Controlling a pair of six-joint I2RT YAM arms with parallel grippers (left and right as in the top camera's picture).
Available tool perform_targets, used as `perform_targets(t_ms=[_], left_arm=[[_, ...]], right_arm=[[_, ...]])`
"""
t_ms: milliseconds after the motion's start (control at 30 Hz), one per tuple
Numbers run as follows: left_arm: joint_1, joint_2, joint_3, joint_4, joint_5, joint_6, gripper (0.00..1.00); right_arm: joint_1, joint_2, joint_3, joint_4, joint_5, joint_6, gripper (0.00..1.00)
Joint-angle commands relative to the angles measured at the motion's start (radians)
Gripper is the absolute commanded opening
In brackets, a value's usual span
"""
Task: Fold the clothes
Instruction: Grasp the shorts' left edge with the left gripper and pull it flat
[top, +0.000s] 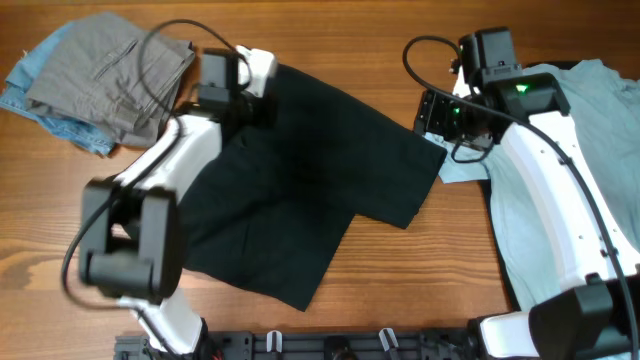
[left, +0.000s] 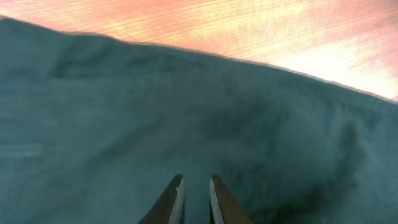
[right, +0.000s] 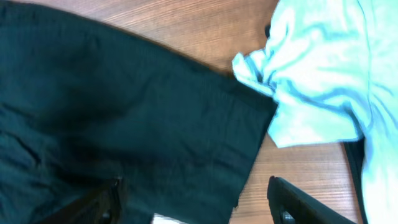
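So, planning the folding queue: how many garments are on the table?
4: black T-shirt centre, grey trousers far-left atop blue denim, pale T-shirt right. More may hide underneath.

The left arm (top: 190, 140) and the right arm (top: 560, 170) are built of smooth white shells joined by black joint housings. A black cable (top: 165, 40) is looped off each wrist. A green light (top: 521, 88) is lit by the right wrist. Dark, tapered fingers (left: 169, 202) are fitted to the left end effector (left: 196, 178).
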Motion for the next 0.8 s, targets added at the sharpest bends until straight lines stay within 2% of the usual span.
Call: perform_targets(t_ms=[0,33,167,267,300,333,400,467,533,633,700,767], left_arm=[[-0.013,0.122,0.000,0.037,0.069,0.033,0.09],[-0.012,0.153,0.000,0.037,0.074,0.033,0.04],[0.029,0.232,0.000,0.043,-0.094,0.032,0.04],[0.157,0.258,0.000,0.072,-0.272,-0.019,0.04],[0.221,0.258,0.000,0.090,-0.286,-0.041,0.04],[0.271,0.257,0.000,0.109,-0.275,-0.072,0.04],[0.372,0.250,0.014,0.120,-0.134,-0.085,0.04],[0.393,0.227,0.021,0.108,-0.015,-0.084,0.04],[0.369,0.182,0.021,0.089,0.034,-0.084,0.13],[0.326,0.046,0.021,0.032,0.037,-0.084,0.28],[0.309,-0.083,0.021,-0.030,0.037,-0.084,0.38],[0.306,-0.220,0.021,-0.095,0.036,-0.084,0.42]], right_arm=[[0.000,-0.023,-0.005,-0.021,-0.015,-0.021,0.78],[0.000,-0.023,-0.005,-0.018,-0.015,-0.021,0.79],[0.000,-0.023,-0.005,0.009,-0.015,-0.048,0.86],[0.000,-0.023,-0.005,0.005,-0.015,-0.047,0.87],[0.000,-0.023,-0.005,0.006,-0.015,-0.046,0.87],[0.000,-0.023,-0.005,0.008,-0.015,-0.044,0.87],[0.000,-0.019,-0.013,0.032,-0.016,-0.042,0.87],[0.003,0.004,-0.035,0.051,-0.035,-0.040,0.84],[0.012,0.037,-0.076,0.093,-0.108,-0.081,0.80],[0.063,0.098,-0.124,0.179,-0.257,-0.235,0.80],[0.127,0.155,-0.147,0.211,-0.259,-0.277,0.79],[0.203,0.227,-0.148,0.232,-0.254,-0.336,0.76]])
